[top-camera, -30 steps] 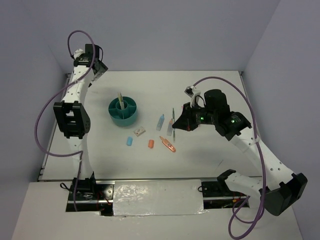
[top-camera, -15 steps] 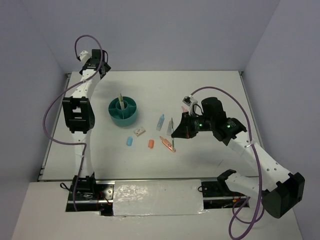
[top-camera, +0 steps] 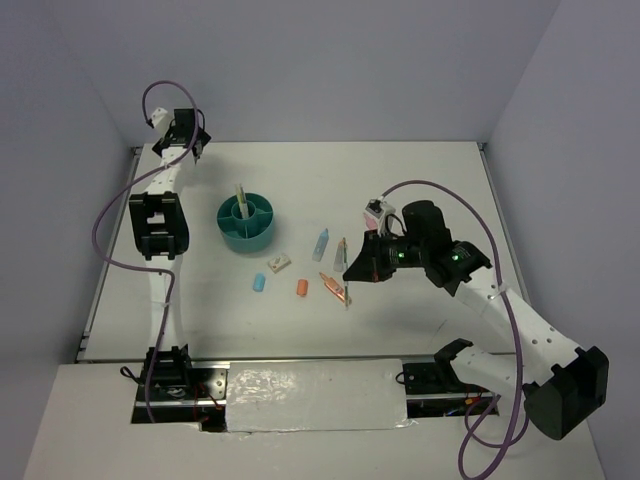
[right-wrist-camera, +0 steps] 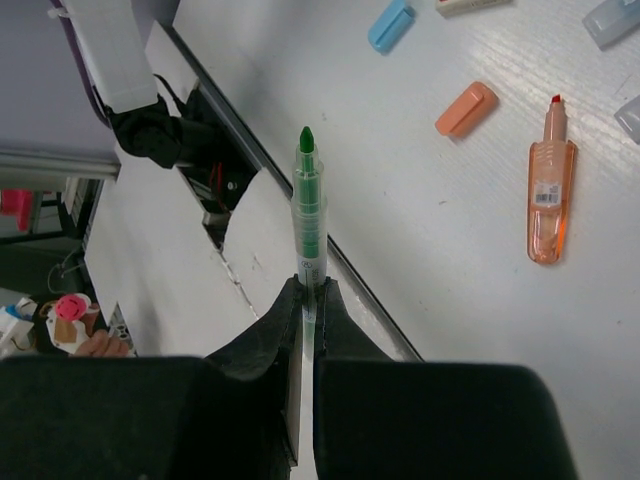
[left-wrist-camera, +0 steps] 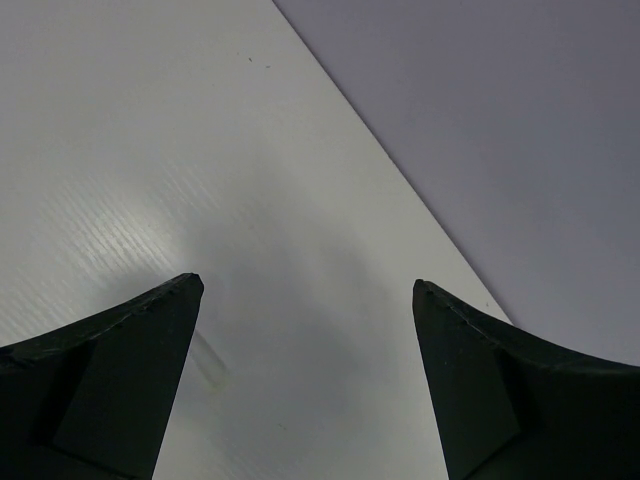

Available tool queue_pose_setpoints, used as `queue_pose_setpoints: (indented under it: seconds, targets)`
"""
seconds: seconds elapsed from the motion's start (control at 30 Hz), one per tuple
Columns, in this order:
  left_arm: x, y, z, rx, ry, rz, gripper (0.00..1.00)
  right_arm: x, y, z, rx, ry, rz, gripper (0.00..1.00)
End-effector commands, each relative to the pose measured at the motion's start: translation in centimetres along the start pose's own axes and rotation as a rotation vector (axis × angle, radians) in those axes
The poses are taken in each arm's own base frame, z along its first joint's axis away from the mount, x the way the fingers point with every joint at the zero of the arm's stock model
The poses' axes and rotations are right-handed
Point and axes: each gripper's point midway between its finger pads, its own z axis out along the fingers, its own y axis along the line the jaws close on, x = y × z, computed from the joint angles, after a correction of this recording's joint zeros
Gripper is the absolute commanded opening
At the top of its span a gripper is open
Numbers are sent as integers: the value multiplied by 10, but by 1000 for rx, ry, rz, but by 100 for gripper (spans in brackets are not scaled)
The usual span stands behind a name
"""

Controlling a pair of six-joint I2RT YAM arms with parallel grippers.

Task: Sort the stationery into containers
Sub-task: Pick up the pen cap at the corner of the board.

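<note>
— "Hanging right of the teal organizer (top-camera: pixel 246 241), the right claw (top-camera: pixel 352 272) is clenched, top view shows; the left claw (top-camera: pixel 192 140) sits beyond the organizer."

— "Left wrist: claw spread, empty, over bench (left-wrist-camera: pixel 150 150). Right wrist: green pen (right-wrist-camera: pixel 308 215) clamped, pointing straight out."

Table (left-wrist-camera: pixel 150 150): white, matt, fine ribbed grain like corrugated plastic sheet; soft sheen at left of left wrist view.
Left gripper (left-wrist-camera: pixel 308 283): fingers (left-wrist-camera: pixel 90 390) matt black, slightly grainy.
Right gripper (right-wrist-camera: pixel 307 295): same matt black.
Green pen (right-wrist-camera: pixel 308 215): clear glossy plastic barrel, green core.
Orange marker (right-wrist-camera: pixel 549 200): translucent glossy plastic, paper-looking label.
Orange cap (right-wrist-camera: pixel 467 108), blue cap (right-wrist-camera: pixel 390 24): opaque, matt, smooth.
Teal organizer (top-camera: pixel 247 222): smooth plastic, low sheen.
Silver strip (top-camera: pixel 315 395), bottom centre of top view: crinkled, shiny film.
Cables (top-camera: pixel 425 183): smooth purple sheath.
</note>
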Motion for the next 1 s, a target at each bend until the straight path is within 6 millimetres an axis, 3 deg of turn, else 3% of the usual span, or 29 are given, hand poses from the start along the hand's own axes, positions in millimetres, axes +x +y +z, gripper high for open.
queue_pose_setpoints:
  seconds: [0.0, 0.43, 0.67, 0.97]
  targets:
    - [-3, -15, 5, 57, -29, -16, 99, -4, 8, 2, -38, -25, -14, 0]
    - [28, 18, 9, -47, 51, 19, 95, -6, 7, 10, -37, -13, -9, 0]
    - [35, 16, 18, -26, 59, 29, 92, 2, 2, 13, -33, -5, -1, 0]
    - [49, 37, 19, -115, 86, 36, 76, 3, -1, 14, -29, -11, 2, 0]
